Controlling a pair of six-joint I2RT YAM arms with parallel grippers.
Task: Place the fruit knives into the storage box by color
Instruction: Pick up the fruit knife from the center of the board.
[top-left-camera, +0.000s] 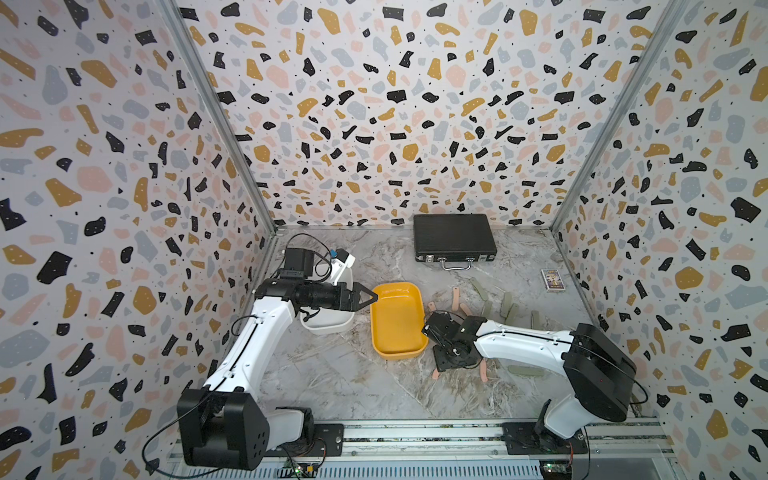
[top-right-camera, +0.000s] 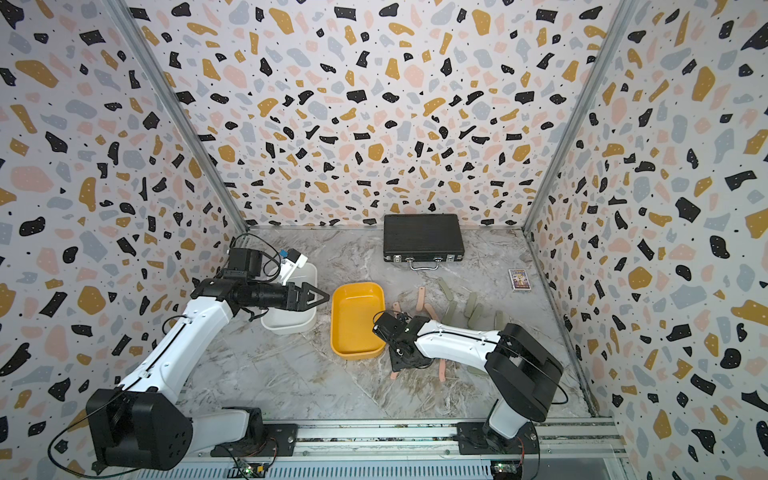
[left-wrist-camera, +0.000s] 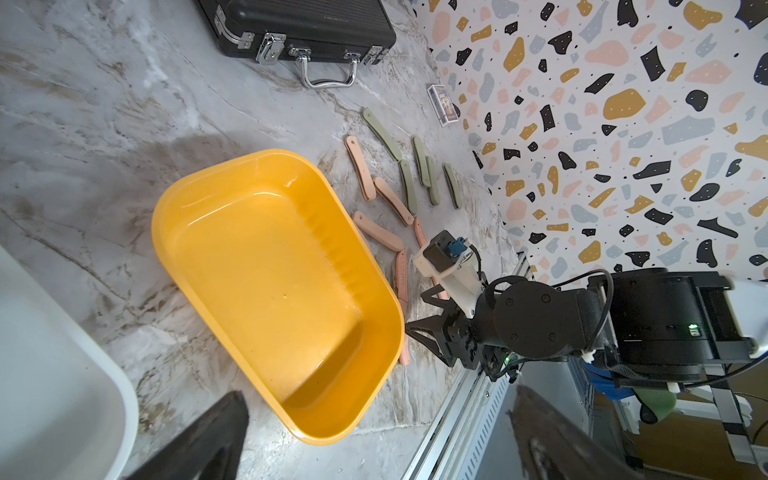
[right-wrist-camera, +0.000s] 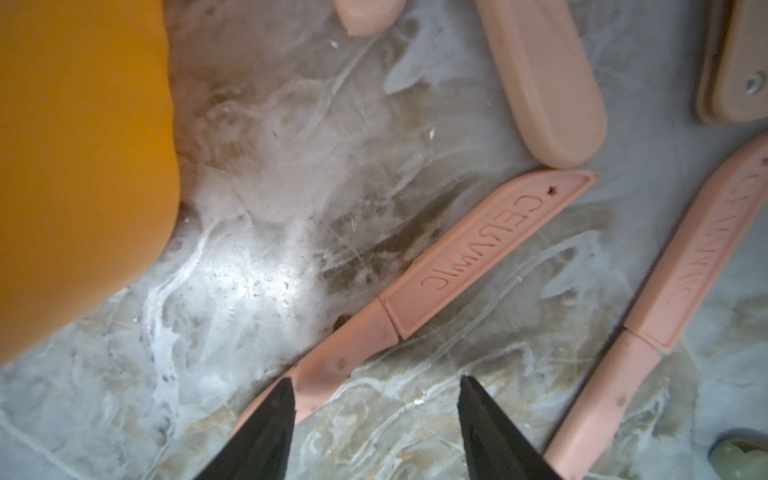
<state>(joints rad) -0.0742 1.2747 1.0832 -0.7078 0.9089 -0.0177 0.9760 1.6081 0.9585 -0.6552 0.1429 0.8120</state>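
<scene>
yellow tub empty (white tub half-hidden); left gripper released; right gripper spread at pink knife

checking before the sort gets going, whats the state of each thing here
yellow tub: upright, empty
white tub: visible part empty, rest hidden
pink knives: loose on table, none boxed
green knives: loose on table, none boxed
black briefcase: shut, flat
card box: closed
left jaws: open, empty
right jaws: open, down beside one pink knife
</scene>
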